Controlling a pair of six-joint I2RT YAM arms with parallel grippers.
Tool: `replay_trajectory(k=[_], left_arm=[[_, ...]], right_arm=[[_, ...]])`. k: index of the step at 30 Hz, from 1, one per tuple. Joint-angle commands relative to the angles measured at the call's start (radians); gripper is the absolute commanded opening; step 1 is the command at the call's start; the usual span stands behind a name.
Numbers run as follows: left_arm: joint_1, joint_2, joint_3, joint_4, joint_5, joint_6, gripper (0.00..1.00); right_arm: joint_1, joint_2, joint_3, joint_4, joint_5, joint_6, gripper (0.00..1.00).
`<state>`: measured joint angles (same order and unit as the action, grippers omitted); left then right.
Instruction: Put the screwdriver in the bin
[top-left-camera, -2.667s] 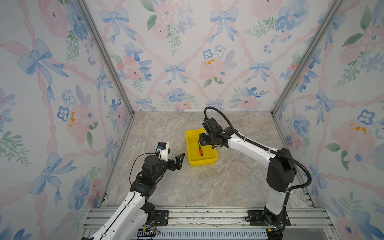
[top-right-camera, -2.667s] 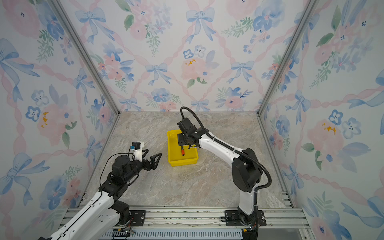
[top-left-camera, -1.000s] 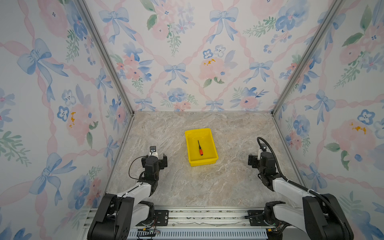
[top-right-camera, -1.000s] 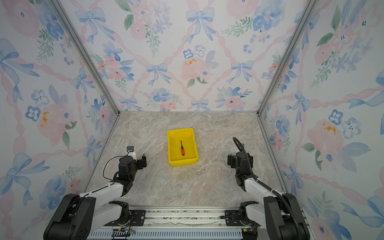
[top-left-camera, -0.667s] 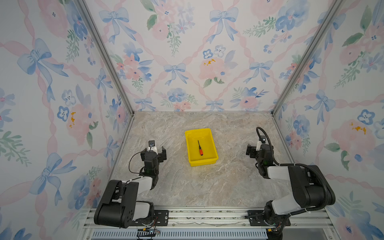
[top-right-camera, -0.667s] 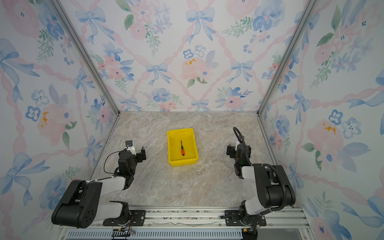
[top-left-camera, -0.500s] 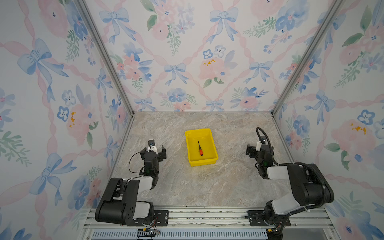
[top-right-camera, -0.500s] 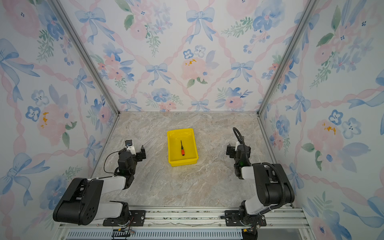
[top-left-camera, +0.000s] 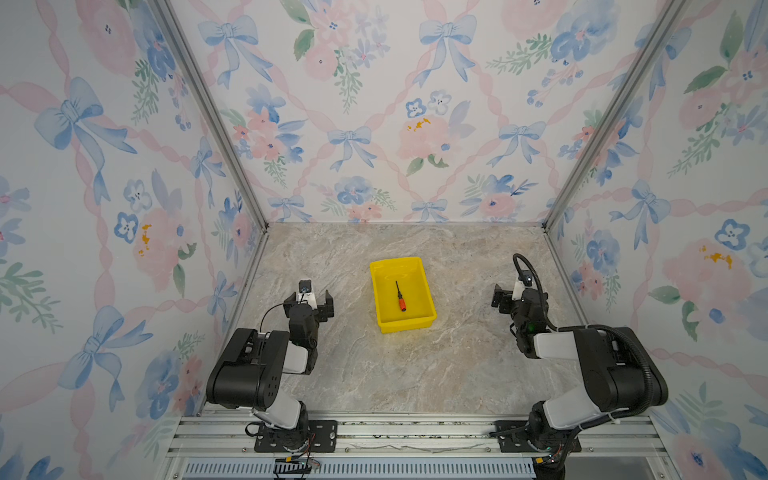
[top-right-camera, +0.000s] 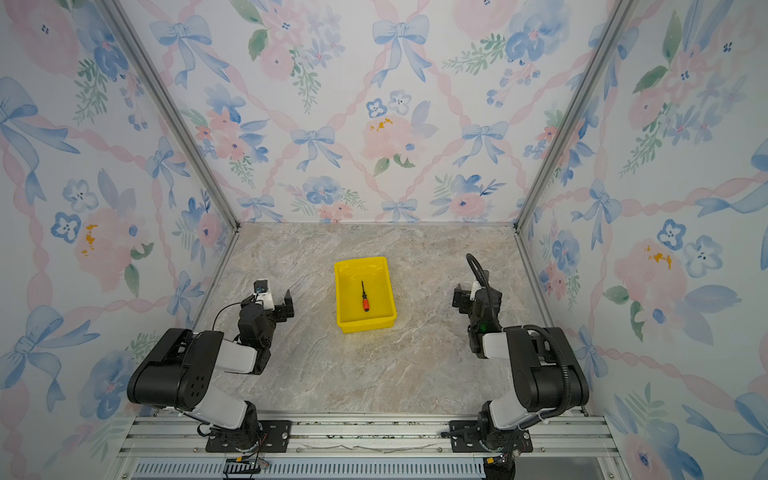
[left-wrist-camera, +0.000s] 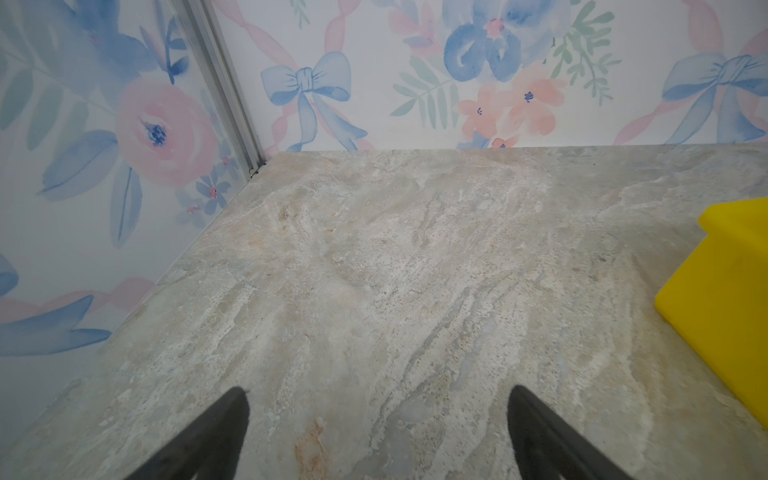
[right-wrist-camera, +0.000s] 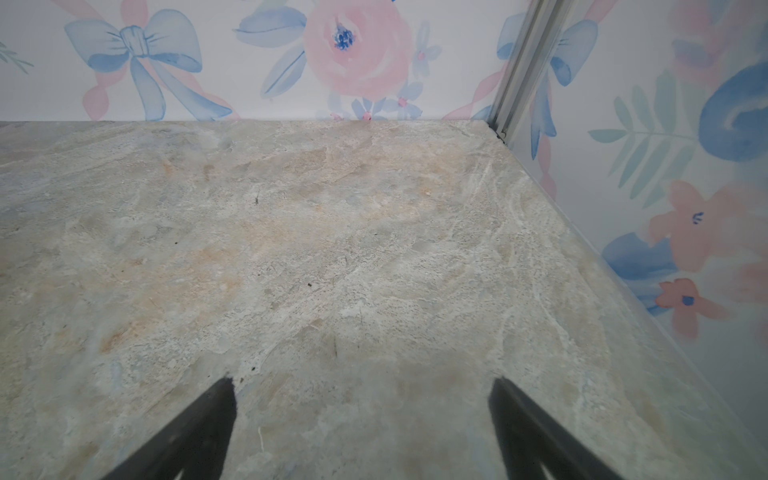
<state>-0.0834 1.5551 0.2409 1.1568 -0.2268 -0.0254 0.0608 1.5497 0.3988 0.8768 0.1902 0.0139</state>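
Observation:
In both top views the screwdriver (top-left-camera: 400, 298) (top-right-camera: 364, 297), orange-red handle toward the front, lies flat on the floor of the yellow bin (top-left-camera: 405, 328) (top-right-camera: 368, 326) at mid-table. My left gripper (top-left-camera: 309, 301) (top-right-camera: 272, 305) (left-wrist-camera: 378, 395) rests low to the left of the bin, open, with only bare table between its fingers. My right gripper (top-left-camera: 517, 299) (top-right-camera: 478, 301) (right-wrist-camera: 362, 380) rests low well to the right of the bin, open and empty. The left wrist view catches one corner of the bin (left-wrist-camera: 727, 311). The right wrist view shows neither bin nor screwdriver.
Floral walls close the marble table (top-left-camera: 395, 374) on three sides, with metal corner posts (top-left-camera: 257, 216) at the back. Both arms are folded down near the front rail (top-left-camera: 415, 432), each close to its side wall.
The right gripper has left the bin, where the screwdriver stays, and drawn back to the right. Both arms have folded down to the sides. Over the last half second only the left arm moves.

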Motion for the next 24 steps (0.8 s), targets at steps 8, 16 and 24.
replay_trajectory(k=[8,16,24], left_arm=[[0.01,0.007,-0.001,0.051,0.02,0.008,0.98],[0.016,0.01,0.002,0.047,0.034,0.005,0.97],[0.03,0.006,0.003,0.037,0.065,0.001,0.97]], right_arm=[[0.006,0.004,-0.002,0.03,0.002,-0.006,0.97],[0.005,0.003,-0.002,0.03,0.001,-0.006,0.97],[0.007,0.003,-0.01,0.044,0.0,-0.008,0.97]])
